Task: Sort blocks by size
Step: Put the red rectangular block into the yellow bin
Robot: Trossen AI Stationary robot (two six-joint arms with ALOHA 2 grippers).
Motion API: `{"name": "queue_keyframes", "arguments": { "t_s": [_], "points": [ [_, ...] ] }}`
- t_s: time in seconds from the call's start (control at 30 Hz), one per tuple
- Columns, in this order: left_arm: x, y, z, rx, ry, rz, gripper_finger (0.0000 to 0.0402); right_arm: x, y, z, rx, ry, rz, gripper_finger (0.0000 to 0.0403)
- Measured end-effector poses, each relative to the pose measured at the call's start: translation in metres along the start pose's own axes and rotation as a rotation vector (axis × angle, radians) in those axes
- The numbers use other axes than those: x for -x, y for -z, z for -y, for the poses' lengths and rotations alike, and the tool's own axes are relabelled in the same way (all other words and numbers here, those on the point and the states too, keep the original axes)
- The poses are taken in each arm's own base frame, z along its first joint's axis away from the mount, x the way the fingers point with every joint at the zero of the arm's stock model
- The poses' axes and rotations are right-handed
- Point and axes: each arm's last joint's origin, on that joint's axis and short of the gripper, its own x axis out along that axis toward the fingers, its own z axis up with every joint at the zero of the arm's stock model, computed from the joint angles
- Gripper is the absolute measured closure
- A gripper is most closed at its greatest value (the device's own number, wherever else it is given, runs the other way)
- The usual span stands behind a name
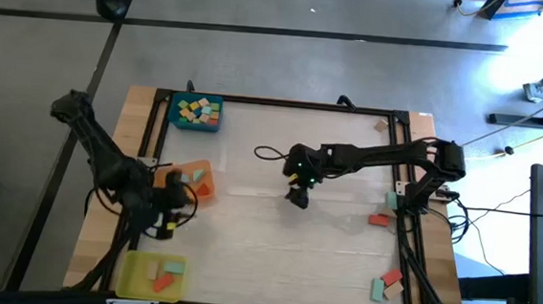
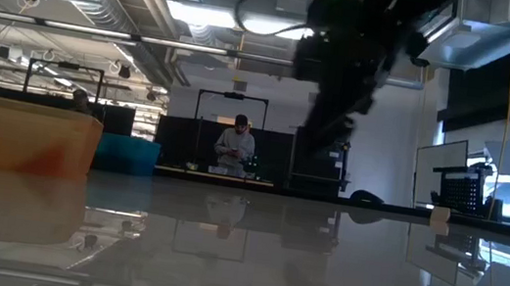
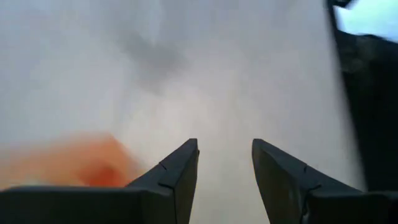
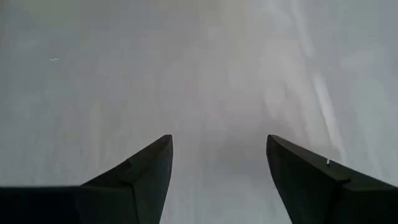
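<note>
Starting at the left of the table, we find the left gripper (image 1: 174,206) raised beside the orange tray (image 1: 204,188), its arm folded in from the left edge. In the left wrist view its fingers (image 3: 180,168) stand moderately apart with nothing between them, and an orange blur sits just off to one side. Sorted blocks already lie in three trays on this side: a heap in the blue tray (image 1: 214,123) at the far corner, a couple in the orange tray, and three in the yellow tray (image 1: 131,274) at the near corner.

Moving to the middle, we see the right gripper (image 1: 297,196) reaching out over bare tabletop, its arm stretched in from the right edge and bent down at the wrist. Its jaws are wide and hold nothing; only pale surface shows beyond them.

At the right, the unsorted blocks (image 1: 379,220) lie scattered along the table's edge, some near the right arm's base, others toward the near corner.

We judge these wooden pieces light, rigid and smooth-faced, so a firm pinch across two flat parallel sides, at mid-length on the longer bars, should hold them without slipping.
</note>
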Motion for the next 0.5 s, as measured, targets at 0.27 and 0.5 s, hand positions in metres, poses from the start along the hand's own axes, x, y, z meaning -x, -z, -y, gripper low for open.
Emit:
{"name": "queue_keyframes", "arguments": {
  "t_s": [0.27,0.5],
  "points": [
    [-0.017,-0.022,-0.031,-0.353,-0.210,0.161,0.0260,0.061,0.030,-0.006,-0.283,0.335,-0.176,0.0146],
    [-0.061,-0.006,-0.063,-0.451,-0.131,0.266,0.0260,0.098,0.066,-0.009,-0.620,0.547,-0.342,0.0146]
  ]
}}
